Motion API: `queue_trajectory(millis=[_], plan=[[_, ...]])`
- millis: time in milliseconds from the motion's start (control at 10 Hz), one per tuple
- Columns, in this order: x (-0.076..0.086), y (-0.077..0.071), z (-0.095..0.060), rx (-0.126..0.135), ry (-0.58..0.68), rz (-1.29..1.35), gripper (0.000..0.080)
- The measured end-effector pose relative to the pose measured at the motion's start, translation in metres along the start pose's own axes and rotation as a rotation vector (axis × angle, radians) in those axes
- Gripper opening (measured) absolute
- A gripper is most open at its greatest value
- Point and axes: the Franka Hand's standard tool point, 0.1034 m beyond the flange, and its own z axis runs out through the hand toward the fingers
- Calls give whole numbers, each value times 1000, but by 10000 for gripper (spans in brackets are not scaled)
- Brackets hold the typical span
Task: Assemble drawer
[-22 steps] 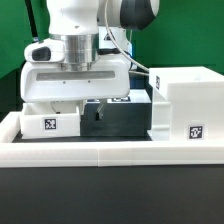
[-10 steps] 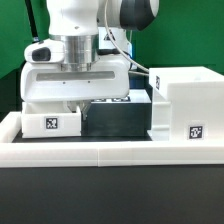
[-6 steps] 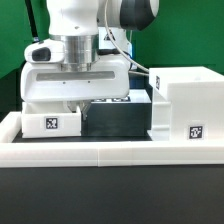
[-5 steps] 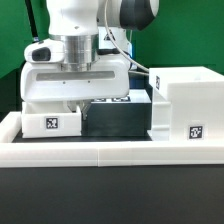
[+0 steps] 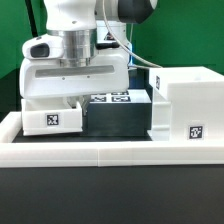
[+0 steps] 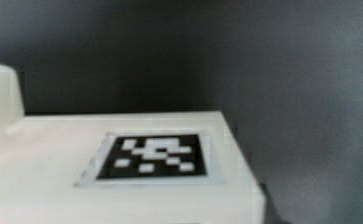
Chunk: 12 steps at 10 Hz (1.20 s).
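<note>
Claw [image 5: 78, 92]: was down at the small tray [image 5: 50, 119]; nearly closed, gripping it by a wall.
Drawer housing [image 5: 186, 96]: stood at the exterior view's right, apart from that tray.
Progress: seemingly early; tray not yet slotted in.

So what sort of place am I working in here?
Most likely a robot lab test bench: a Panda arm over a dark table fenced by a white border rail, a square tag on the white drawer housing, and a plain green backdrop.
</note>
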Motion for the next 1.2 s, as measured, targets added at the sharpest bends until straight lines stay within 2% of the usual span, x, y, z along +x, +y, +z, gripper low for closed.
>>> queue_trajectory(millis=[200, 500, 1200], plan=[[-1, -4, 2, -17, -2, -236, 42], [3, -15, -2, -29, -16, -586, 42], [0, -6, -2, -44, -50, -1010, 42]])
